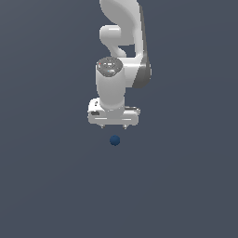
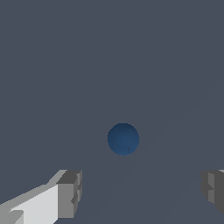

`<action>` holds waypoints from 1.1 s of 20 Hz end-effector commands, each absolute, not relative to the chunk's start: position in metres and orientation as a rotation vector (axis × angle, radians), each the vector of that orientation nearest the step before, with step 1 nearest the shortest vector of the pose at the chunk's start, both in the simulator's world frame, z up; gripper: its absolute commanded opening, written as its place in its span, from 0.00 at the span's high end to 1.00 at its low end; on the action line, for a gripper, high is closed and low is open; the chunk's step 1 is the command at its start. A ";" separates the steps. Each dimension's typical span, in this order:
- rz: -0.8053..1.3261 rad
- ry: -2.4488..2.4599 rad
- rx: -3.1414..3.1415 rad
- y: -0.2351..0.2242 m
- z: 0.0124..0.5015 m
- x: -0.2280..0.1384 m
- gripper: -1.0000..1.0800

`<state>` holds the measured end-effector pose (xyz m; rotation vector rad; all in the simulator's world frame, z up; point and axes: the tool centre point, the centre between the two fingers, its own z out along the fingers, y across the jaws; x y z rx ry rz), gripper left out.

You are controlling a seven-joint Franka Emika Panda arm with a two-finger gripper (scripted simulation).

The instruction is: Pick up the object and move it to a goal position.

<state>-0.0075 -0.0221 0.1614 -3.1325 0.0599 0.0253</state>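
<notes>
A small dark blue ball (image 1: 115, 140) lies on the flat grey floor, just below the white gripper (image 1: 113, 126) in the exterior view. The gripper hangs from the white arm, pointing down, and its short fingertips (image 1: 102, 126) stand wide apart. In the wrist view the ball (image 2: 123, 139) sits on the floor between and beyond the two grey finger pads (image 2: 70, 194), which are far apart with nothing between them. The gripper (image 2: 142, 192) is open and empty, above the ball and not touching it.
The plain grey floor (image 1: 186, 186) fills both views. The white arm (image 1: 121, 46) rises behind the gripper in the exterior view. No other objects or edges show.
</notes>
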 end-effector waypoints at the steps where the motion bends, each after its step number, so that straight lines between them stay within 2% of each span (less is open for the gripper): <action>1: 0.025 0.060 -3.132 -0.022 0.161 -0.007 0.04; 11: -0.014 -0.007 -3.155 -0.028 0.179 0.002 0.04; 22: -0.009 -0.110 -3.153 -0.028 0.165 0.001 0.04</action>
